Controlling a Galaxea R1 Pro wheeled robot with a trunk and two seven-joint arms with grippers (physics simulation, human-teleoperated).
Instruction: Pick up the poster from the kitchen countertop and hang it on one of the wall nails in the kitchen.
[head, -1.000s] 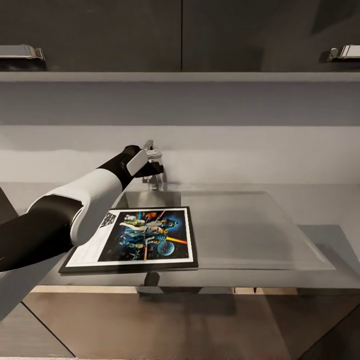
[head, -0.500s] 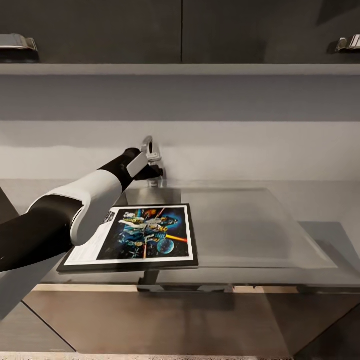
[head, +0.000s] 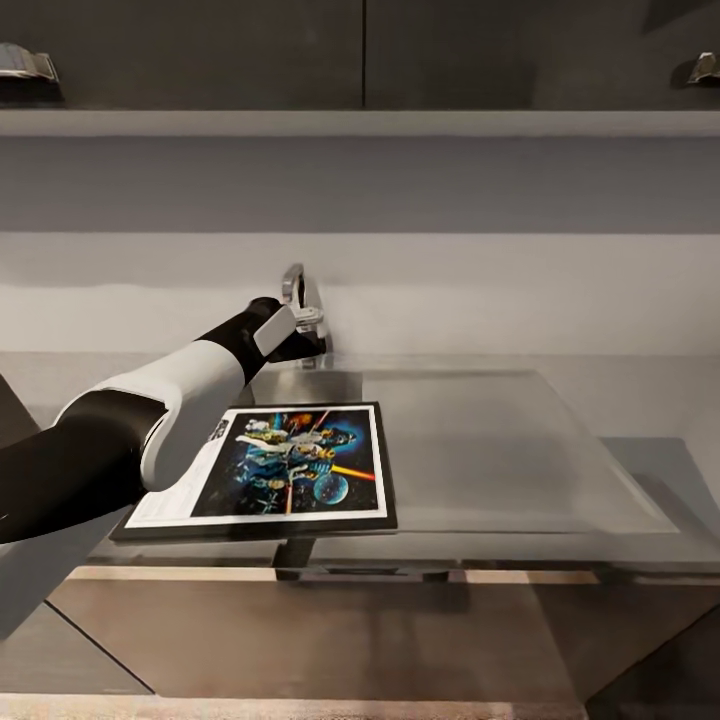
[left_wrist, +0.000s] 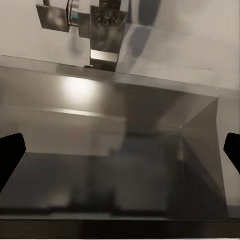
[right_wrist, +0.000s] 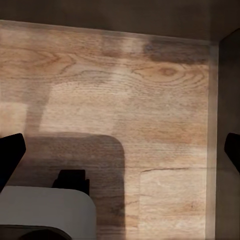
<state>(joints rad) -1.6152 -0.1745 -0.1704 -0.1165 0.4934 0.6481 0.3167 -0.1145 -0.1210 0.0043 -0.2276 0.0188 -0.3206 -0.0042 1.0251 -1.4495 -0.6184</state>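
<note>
The poster (head: 290, 465) lies flat on the grey kitchen countertop (head: 650, 400), at the front left of the sink, with its white lettered strip turned to the left. My left arm reaches over the poster's left part. My left gripper (head: 303, 343) hangs beyond the poster's far edge, just in front of the tap (head: 294, 286). In the left wrist view the left gripper (left_wrist: 120, 155) is open and empty, its dark fingertips (left_wrist: 10, 155) wide apart over the basin. In the right wrist view my right gripper (right_wrist: 120, 150) is open above wooden floor.
The steel sink basin (head: 480, 450) is left of the middle of the worktop. Dark wall cabinets with metal handles (head: 25, 62) hang above a grey backsplash. Dark base cabinets (head: 330, 640) stand below the counter's front edge. My white base (right_wrist: 45, 210) shows over the floor.
The whole head view has shifted: counter, tap and cabinets have slid upward in the picture. My left arm keeps its pose; the poster has not moved on the counter.
</note>
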